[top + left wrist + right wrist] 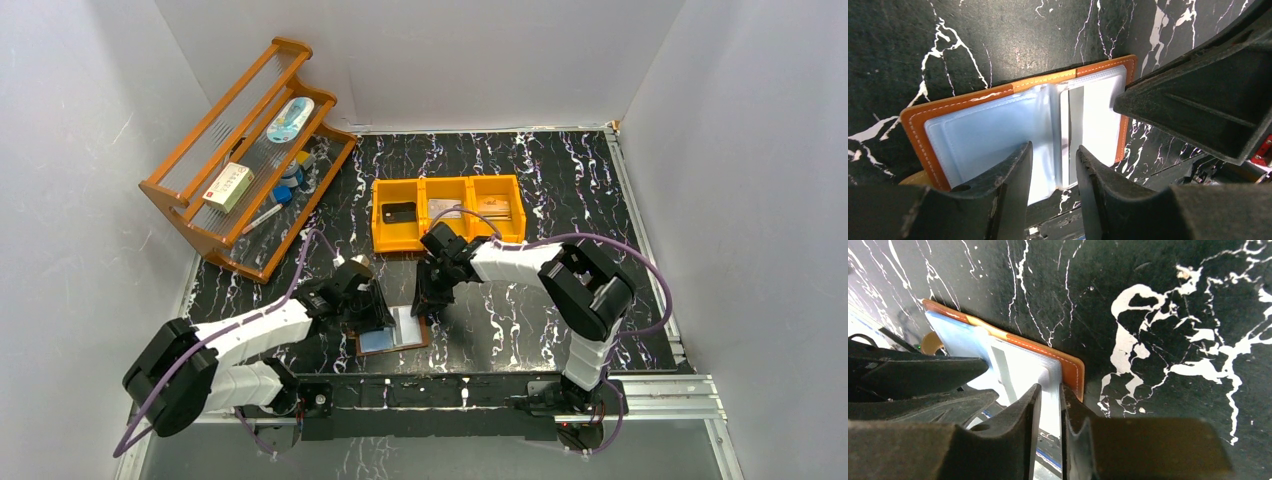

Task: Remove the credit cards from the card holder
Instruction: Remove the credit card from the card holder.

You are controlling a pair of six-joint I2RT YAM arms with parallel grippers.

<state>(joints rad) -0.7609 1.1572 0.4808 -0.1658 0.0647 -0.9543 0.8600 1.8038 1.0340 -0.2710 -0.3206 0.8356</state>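
Note:
The brown card holder [395, 335] lies open near the table's front edge, its pale-blue clear pockets [973, 130] facing up. A grey strip [1075, 125] shows inside the right pocket. My left gripper [372, 305] hangs open over the middle fold, with its jaws [1053, 147] apart and nothing between them. At the holder's right edge [1073, 371], my right gripper [428, 300] has its fingers [1049, 386] nearly together on a raised clear pocket leaf. In the orange bin [447, 238] lie three credit cards: black [398, 212], silvery [445, 207] and tan [497, 206].
A wooden rack [250, 150] stands at the back left, holding a white-and-red box [228, 186] and small items. White walls close in the black marbled table [560, 170] on three sides. The two grippers sit close together over the holder.

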